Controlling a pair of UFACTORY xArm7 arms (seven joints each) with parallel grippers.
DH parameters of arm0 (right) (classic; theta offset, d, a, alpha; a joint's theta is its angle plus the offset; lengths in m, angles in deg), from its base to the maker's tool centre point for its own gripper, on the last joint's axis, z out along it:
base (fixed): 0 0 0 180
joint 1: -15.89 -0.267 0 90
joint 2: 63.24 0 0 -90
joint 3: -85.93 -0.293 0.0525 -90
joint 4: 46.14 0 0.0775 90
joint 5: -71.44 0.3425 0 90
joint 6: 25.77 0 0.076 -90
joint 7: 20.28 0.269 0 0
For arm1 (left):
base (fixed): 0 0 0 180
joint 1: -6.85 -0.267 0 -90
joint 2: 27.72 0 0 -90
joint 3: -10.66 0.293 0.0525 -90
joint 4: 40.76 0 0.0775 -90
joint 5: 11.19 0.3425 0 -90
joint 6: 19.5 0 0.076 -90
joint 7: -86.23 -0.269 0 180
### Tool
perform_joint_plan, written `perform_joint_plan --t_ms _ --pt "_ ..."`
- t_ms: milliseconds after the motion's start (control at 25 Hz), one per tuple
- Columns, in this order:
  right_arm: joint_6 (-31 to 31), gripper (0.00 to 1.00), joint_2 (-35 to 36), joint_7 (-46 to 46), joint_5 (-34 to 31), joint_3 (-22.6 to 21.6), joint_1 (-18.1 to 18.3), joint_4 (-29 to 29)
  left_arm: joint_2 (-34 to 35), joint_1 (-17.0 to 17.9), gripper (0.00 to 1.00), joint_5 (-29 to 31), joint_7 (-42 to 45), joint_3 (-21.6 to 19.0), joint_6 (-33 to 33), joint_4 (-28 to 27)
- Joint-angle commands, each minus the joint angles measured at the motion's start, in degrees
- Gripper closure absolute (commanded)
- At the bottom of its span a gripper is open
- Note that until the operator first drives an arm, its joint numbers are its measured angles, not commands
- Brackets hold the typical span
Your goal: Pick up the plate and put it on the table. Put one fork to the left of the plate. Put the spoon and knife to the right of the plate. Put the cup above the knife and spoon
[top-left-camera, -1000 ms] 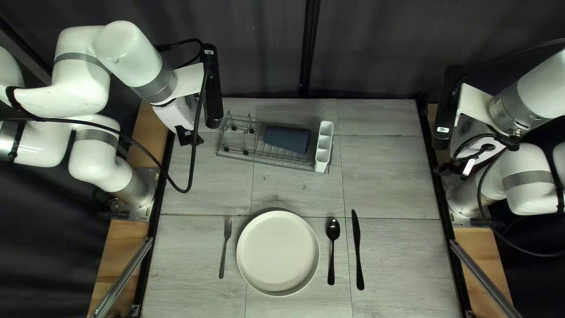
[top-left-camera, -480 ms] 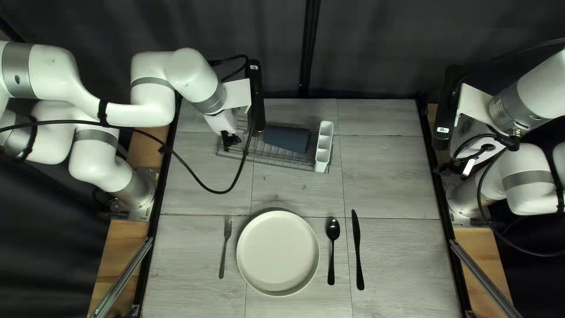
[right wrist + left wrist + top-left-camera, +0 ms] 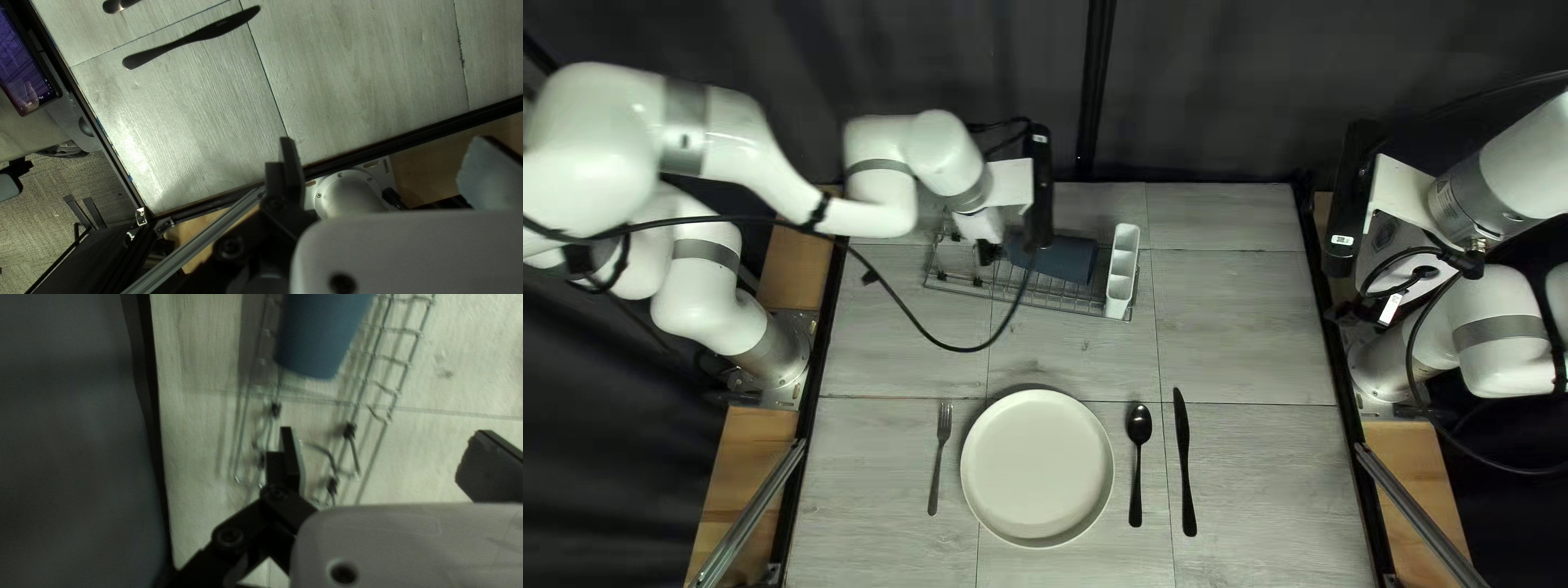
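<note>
Left arm [image 3: 746,136] has swung farther in over the rack [image 3: 1046,299]. Left gripper [image 3: 385,436] released; right gripper [image 3: 384,142] likewise. Cup [image 3: 1069,259] in rack, ahead of left gripper, long axis running along the rack; left arm nearer. Counted: one plate [image 3: 1038,468], one cup, one knife [image 3: 1184,463], one spoon [image 3: 1139,425], one fork [image 3: 942,436].

in the top left view, even light falls on the tabletop [image 3: 1078,348], a thin shadow rims the far edge of the plate [image 3: 1037,468], and the curtain [image 3: 1231,87] sinks into gloom. the left arm [image 3: 588,131] is smeared. the cup [image 3: 321,337] and rack [image 3: 402,330] look soft in the left wrist view; in the right, glare whitens the tabletop near one corner.
</note>
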Motion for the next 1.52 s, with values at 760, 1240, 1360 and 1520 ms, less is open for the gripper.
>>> perform_joint_plan --t_ms 760,1240,1360,1520 --pt "0.0 0.0 0.0 0.0 0.0 0.0 0.0 0.0 -19.15 -1.06 0.0 -11.83 -17.48 -0.63 12.16 -6.56" --pt "0.0 0.0 0.0 0.0 0.0 0.0 0.0 0.0 -24.04 -2.55 0.0 -15.72 -22.11 -2.21 12.8 -8.99" --pt "0.0 0.0 0.0 0.0 0.0 0.0 0.0 0.0 -25.2 -3.23 0.0 -16.91 -23.55 -2.71 13.31 -9.06" --pt "0.0 0.0 0.0 0.0 0.0 0.0 0.0 0.0 -26.32 -4.14 0.0 -18.24 -25.29 -3.24 13.59 -9.53"
